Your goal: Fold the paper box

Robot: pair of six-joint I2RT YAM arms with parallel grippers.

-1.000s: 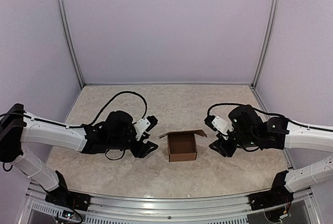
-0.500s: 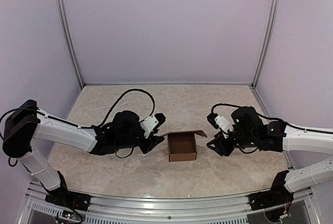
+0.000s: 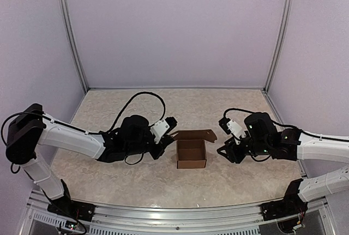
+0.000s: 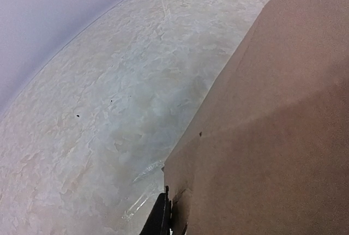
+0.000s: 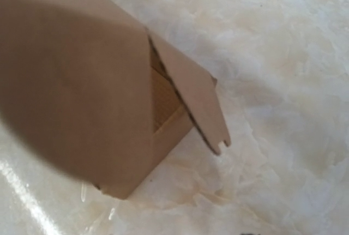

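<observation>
Paper box (image 3: 191, 154) sits on the counter (image 3: 120, 180), about midway between the left and right edges and nearer the near edge than the far one. Plain brown cardboard, cube-like, top open, inside walls showing in the top view. Lid flap (image 3: 194, 134) is raised along the far side, tilted, not closed over the opening.

Left tool (image 3: 166, 142) lies low at the box's left side, up by the far-left corner near the flap's end. In the left wrist view the paper box (image 4: 272, 126) fills the right half as one flat brown wall. A single dark finger (image 4: 162, 220) shows at the bottom, right at the cardboard's edge. Contact cannot be confirmed, and whether this tool is clenched or released cannot be told.

Right tool (image 3: 224, 150) hovers just beside the box's right side, with a strip of bare counter between them. Its wrist view shows the paper box (image 5: 82, 93) close and blurred, with the lid flap (image 5: 199, 107) jutting out at an angle and a small notch at its tip. No fingers are visible there, so its state cannot be told.

Pale marbled counter (image 4: 109, 93) lies bare around the box.
</observation>
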